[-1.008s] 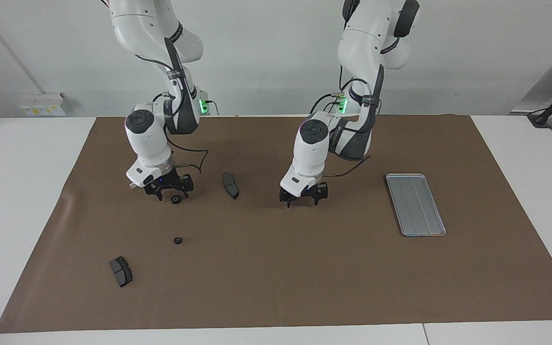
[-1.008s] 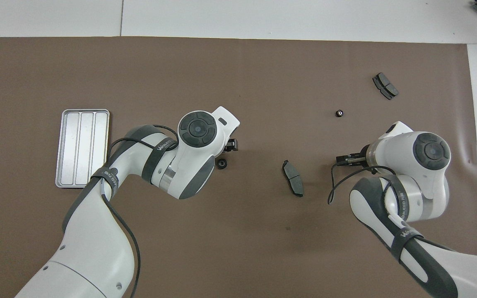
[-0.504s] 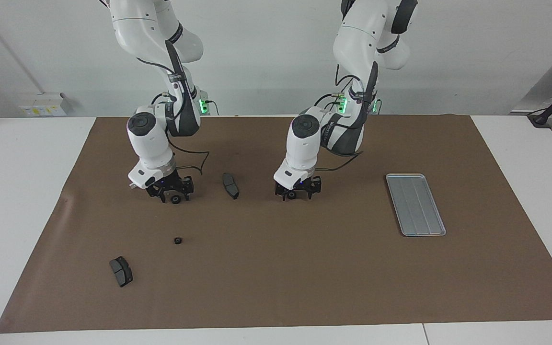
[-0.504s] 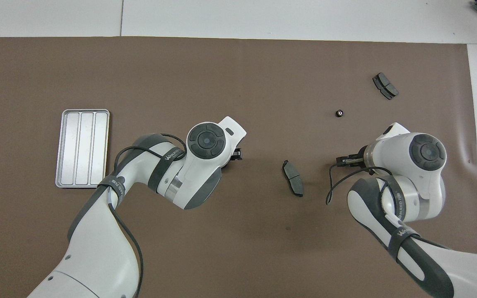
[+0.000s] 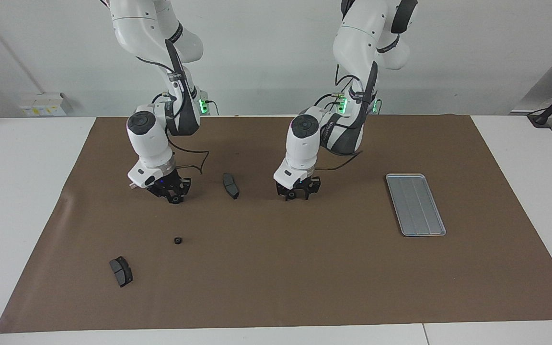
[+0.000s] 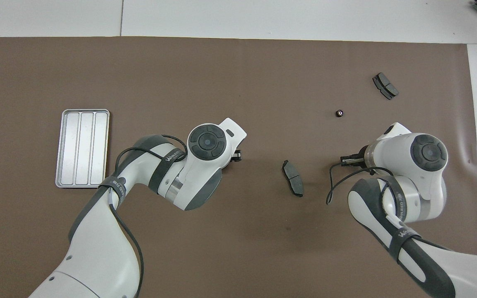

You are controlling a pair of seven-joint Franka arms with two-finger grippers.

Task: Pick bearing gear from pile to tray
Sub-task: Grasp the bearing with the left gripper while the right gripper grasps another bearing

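Brown paper covers the bench: both grippers are down on it, the right gripper [image 5: 174, 197] pinching a black ring, the left gripper's [image 5: 297, 194] grip unreadable, while the tray [image 5: 415, 204] waits empty near the left arm's end.

Even, bright light falls from above on my desk [image 5: 17, 191]. Shadows under my arms are soft and faint. Both views are sharp, without glare.

Robotics laboratory. 2 white robot arms [image 5: 151, 139] are mounted at a white bench [image 5: 22, 191] covered by a brown paper mat [image 5: 276, 268]. Bare white wall [image 5: 266, 57] across top of frame. Cabling and equipment at upper right edge.
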